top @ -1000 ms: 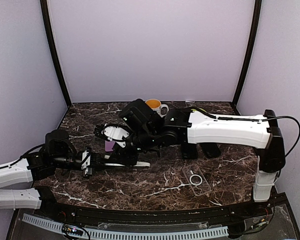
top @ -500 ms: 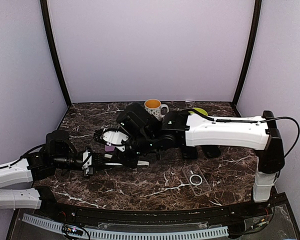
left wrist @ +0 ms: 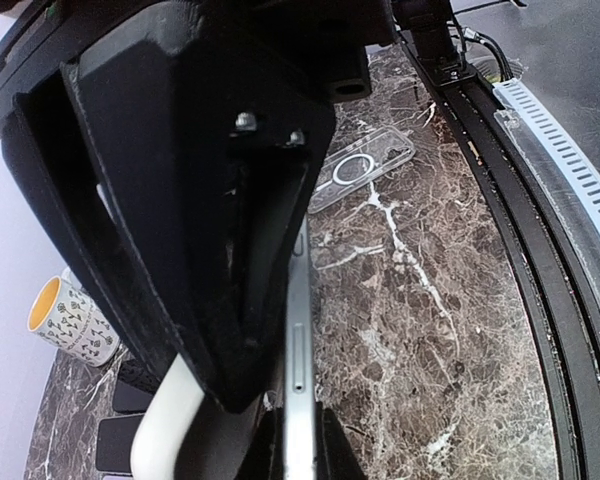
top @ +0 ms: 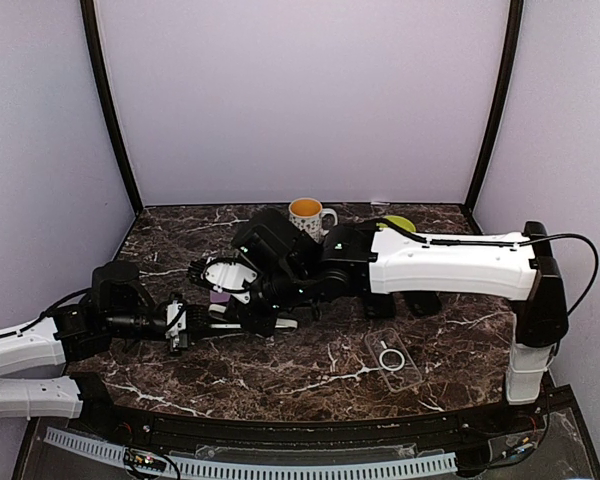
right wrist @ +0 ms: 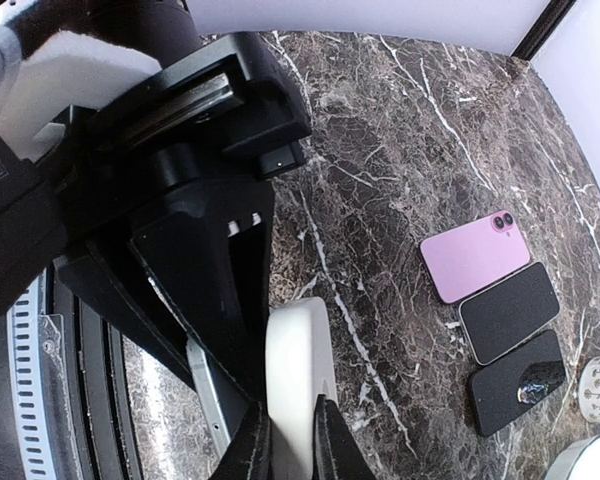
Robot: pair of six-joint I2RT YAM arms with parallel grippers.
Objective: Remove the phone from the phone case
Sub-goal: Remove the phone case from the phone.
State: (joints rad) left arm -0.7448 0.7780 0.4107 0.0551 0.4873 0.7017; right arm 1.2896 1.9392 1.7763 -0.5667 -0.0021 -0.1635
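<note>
The phone [left wrist: 298, 360] shows as a thin silver edge, held on its side well above the table. My left gripper [left wrist: 298, 452] is shut on that edge at the phone's left end. The white phone case [right wrist: 300, 370] has peeled away from the phone [right wrist: 215, 400] on one side. My right gripper [right wrist: 292, 445] is shut on the case's rim, a finger on each face. In the top view the two grippers meet left of centre, left gripper [top: 180, 325] and right gripper [top: 265, 315], with the case's white strip [top: 283, 325] between them.
A pink phone [right wrist: 477, 255] and two black slabs [right wrist: 508, 312] lie flat behind the grippers. A clear case [top: 392, 358] lies at the front right. A spotted mug [top: 308, 213] and a green object [top: 400, 222] stand at the back. The table's front rail [left wrist: 540, 150] is close.
My right gripper's jaws have closed onto the white case and the arm has shifted slightly left and lower. The left arm holds still.
</note>
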